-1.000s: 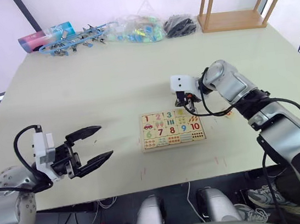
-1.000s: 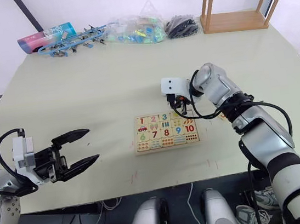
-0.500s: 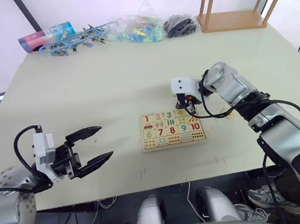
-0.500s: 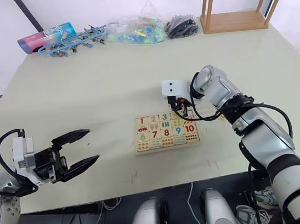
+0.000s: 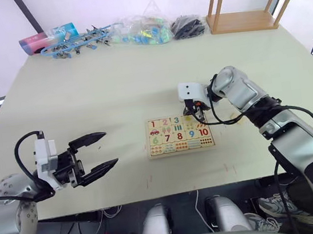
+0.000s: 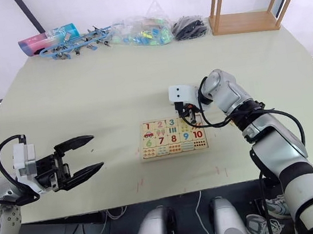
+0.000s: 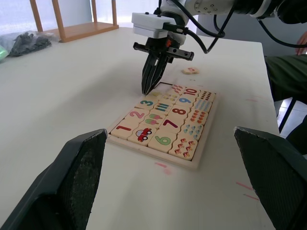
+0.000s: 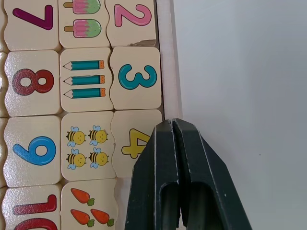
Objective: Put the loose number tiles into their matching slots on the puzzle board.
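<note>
Left eye view: puzzle board [image 5: 179, 134] lies mid-bench; left gripper [image 5: 99, 153] idles open. Left wrist view: tile 5 [image 7: 190, 70] waits beyond the board. Right wrist view: right gripper [image 8: 171, 125], jaws closed and empty, nudges tile 4 [image 8: 133, 142]; it should press squarely.

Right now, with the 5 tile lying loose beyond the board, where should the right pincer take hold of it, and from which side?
Probably straight down from above, fingers across two opposite edges. The 5 tile lies flat, digit up, on the table, apart from the puzzle board, with bare table around it. The right pincer, shut at the 4 tile, must open first.
</note>
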`<control>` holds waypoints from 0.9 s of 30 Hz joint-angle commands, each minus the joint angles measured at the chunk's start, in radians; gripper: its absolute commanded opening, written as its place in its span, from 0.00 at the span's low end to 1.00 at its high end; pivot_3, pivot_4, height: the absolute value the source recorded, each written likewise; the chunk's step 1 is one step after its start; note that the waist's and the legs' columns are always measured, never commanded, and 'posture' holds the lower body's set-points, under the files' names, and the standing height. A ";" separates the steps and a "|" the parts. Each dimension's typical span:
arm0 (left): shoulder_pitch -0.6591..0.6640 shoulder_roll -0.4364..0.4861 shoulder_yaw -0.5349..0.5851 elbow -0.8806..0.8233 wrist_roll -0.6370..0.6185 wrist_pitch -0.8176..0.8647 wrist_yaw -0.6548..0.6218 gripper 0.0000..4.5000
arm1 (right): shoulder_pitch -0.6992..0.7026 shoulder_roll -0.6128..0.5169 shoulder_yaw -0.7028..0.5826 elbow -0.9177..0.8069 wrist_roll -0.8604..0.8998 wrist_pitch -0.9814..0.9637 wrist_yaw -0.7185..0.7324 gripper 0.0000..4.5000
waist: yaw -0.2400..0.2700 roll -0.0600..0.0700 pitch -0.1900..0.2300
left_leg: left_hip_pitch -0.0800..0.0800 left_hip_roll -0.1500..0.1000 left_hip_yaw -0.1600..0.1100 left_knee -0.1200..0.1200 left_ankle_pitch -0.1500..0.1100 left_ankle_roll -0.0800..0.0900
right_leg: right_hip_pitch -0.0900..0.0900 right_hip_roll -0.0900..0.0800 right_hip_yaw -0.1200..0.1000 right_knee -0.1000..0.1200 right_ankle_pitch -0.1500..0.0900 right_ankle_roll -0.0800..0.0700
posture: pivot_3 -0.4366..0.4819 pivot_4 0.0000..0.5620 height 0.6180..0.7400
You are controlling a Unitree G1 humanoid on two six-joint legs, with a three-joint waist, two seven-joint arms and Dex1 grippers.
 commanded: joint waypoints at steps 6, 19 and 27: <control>0.005 -0.004 0.017 -0.003 0.012 -0.028 0.012 1.00 | 0.038 -0.083 -0.116 -0.158 0.068 0.055 -0.012 0.01 | 0.004 0.000 0.000 | -0.001 0.000 -0.001 0.000 0.000 0.000 | 0.000 0.000 -0.001 -0.001 0.000 0.000 | 0.48 0.27 1.00; 0.014 -0.033 -0.006 -0.002 0.071 0.022 0.166 1.00 | 0.431 -0.205 -0.507 -0.702 0.356 0.189 -0.171 0.01 | 0.007 -0.001 -0.001 | -0.003 0.001 -0.003 0.001 0.000 0.000 | 0.000 -0.001 -0.003 -0.002 0.000 0.000 | 0.48 0.27 1.00; 0.017 -0.068 -0.016 0.009 0.109 0.028 0.258 1.00 | 0.794 -0.194 -0.766 -0.919 0.519 0.150 -0.303 0.01 | 0.013 -0.002 -0.001 | -0.004 0.000 -0.003 0.001 0.000 0.000 | 0.000 -0.001 -0.003 -0.003 0.000 0.000 | 0.48 0.27 1.00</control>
